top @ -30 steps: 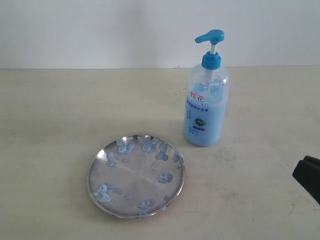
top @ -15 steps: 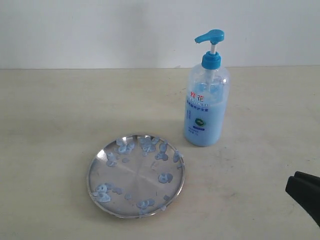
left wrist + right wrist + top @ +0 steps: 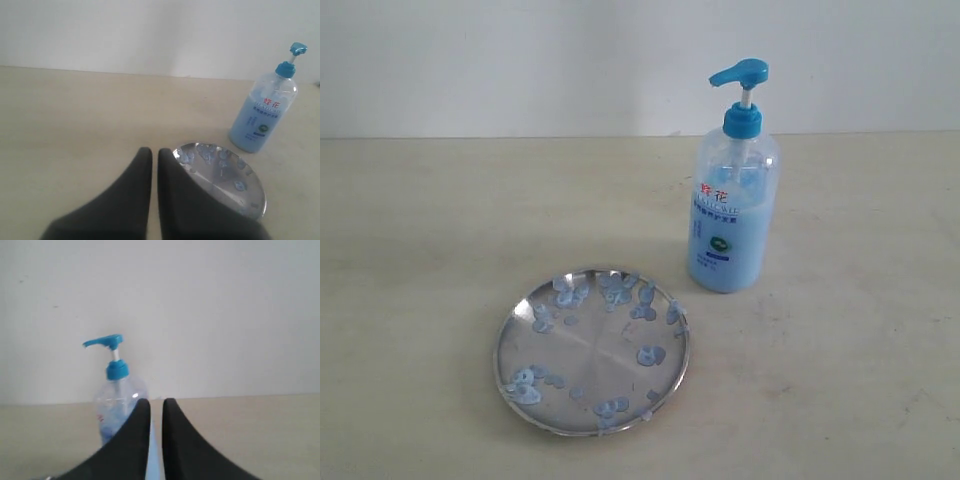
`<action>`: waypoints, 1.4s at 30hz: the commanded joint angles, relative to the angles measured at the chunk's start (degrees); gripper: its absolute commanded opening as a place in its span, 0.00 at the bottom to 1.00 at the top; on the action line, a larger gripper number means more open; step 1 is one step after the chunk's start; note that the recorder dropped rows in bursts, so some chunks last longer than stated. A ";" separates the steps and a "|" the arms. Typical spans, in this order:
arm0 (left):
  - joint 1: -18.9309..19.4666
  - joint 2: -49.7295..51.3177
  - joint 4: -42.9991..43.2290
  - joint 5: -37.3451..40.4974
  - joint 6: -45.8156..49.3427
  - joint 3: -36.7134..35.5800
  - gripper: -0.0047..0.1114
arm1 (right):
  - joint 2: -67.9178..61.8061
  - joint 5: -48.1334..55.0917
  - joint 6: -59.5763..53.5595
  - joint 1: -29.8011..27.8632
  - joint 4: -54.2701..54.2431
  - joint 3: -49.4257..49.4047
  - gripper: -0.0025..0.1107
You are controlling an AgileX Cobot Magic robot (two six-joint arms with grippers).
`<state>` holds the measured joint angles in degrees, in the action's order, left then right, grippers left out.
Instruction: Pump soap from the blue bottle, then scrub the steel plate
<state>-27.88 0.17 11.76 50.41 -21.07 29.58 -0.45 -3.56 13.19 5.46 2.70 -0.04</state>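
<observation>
Right gripper (image 3: 156, 402) gone from exterior sight; jaws nearly closed, empty, likewise left gripper (image 3: 154, 151). Blue bottle (image 3: 733, 225): likely slick, heavy, tippable; press pump head (image 3: 740, 73) squarely.

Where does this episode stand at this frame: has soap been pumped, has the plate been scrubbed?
Looks done: soap blobs dot the steel plate, so pumping appears finished; the blue bottle stands upright, apart from it. In hand: nothing. The left tool and right tool are shut, empty and touching neither object. Left: the scrubbing, since the blobs sit separate and unsmeared.
</observation>
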 commanded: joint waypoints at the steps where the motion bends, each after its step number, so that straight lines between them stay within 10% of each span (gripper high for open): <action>1: -0.08 -0.17 0.71 -0.75 -0.34 -0.93 0.08 | 0.45 -2.16 0.02 -5.66 0.08 0.04 0.02; 19: -0.08 7.89 -0.43 -0.50 -7.17 -1.54 0.08 | 0.45 25.73 -18.92 -6.09 2.06 0.04 0.02; 31: -0.08 73.23 -16.51 -5.44 19.88 21.97 0.08 | 0.45 25.73 -18.65 -6.09 2.06 0.04 0.02; 38: -0.08 101.50 -49.78 -4.99 42.18 38.40 0.08 | 0.45 25.62 -18.65 -6.09 2.06 0.04 0.02; 42: -0.08 112.17 -48.96 13.94 49.02 47.32 0.08 | 0.45 25.62 -18.65 -6.09 2.06 0.04 0.02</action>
<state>-27.88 109.99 -40.61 53.46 25.16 73.78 -0.22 22.11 -5.34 -0.54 4.36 -0.13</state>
